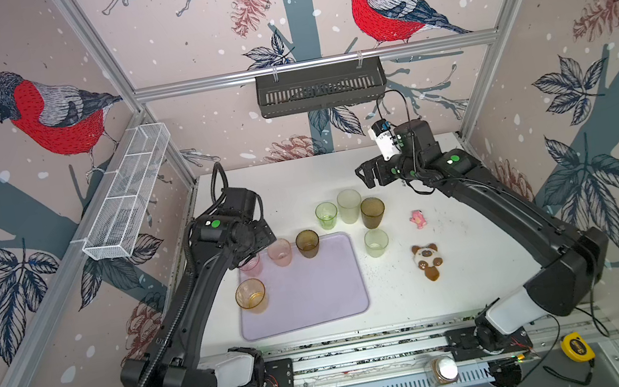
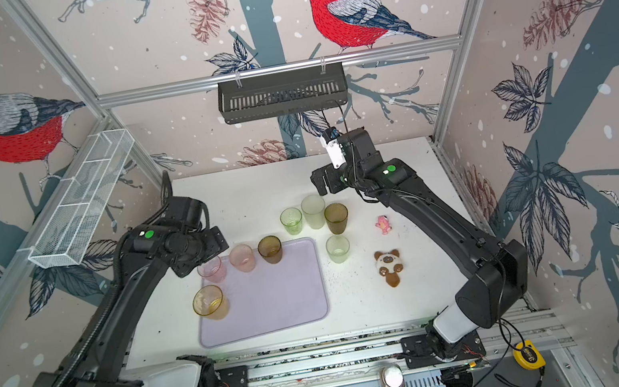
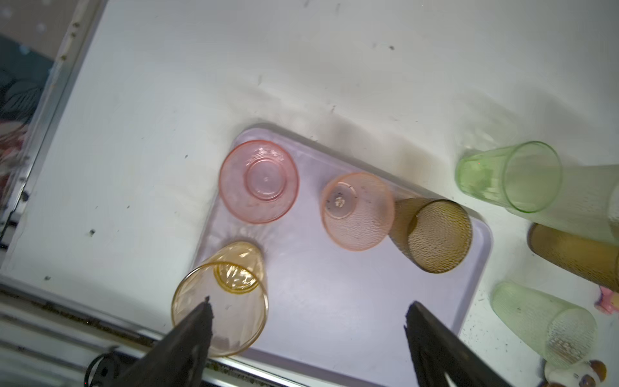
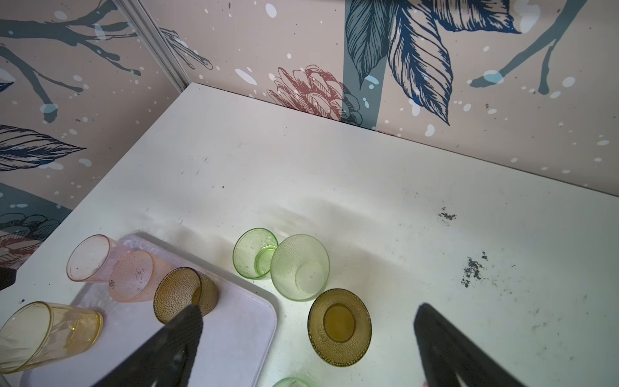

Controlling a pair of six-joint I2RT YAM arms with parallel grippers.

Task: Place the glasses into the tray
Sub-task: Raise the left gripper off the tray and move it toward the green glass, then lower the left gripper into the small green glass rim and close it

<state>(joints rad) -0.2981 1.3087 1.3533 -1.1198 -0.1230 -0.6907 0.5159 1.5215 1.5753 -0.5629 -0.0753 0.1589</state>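
The lavender tray (image 1: pixel 315 294) lies at the table's front left. Standing on it are an amber-yellow glass (image 1: pixel 251 295), two pink glasses (image 1: pixel 279 252) (image 3: pixel 258 181) and a brown glass (image 1: pixel 307 243). To the tray's right, on the table, stand a green glass (image 1: pixel 327 215), a taller frosted one (image 1: pixel 349 206), a brown-olive one (image 1: pixel 372 212) and a light green one (image 1: pixel 376 242). My left gripper (image 3: pixel 311 305) hangs open over the tray's far left part, holding nothing, with the amber glass beside one finger. My right gripper (image 4: pixel 310 309) is open above the brown-olive glass (image 4: pixel 339 326).
A pink toy (image 1: pixel 417 219) and a bear-shaped toy (image 1: pixel 428 261) lie right of the glasses. A black slotted basket (image 1: pixel 320 87) hangs on the back wall and a white wire basket (image 1: pixel 127 194) on the left wall. A white-lidded jar (image 1: pixel 443 370) and a tape measure (image 1: pixel 576 347) sit at the front rail.
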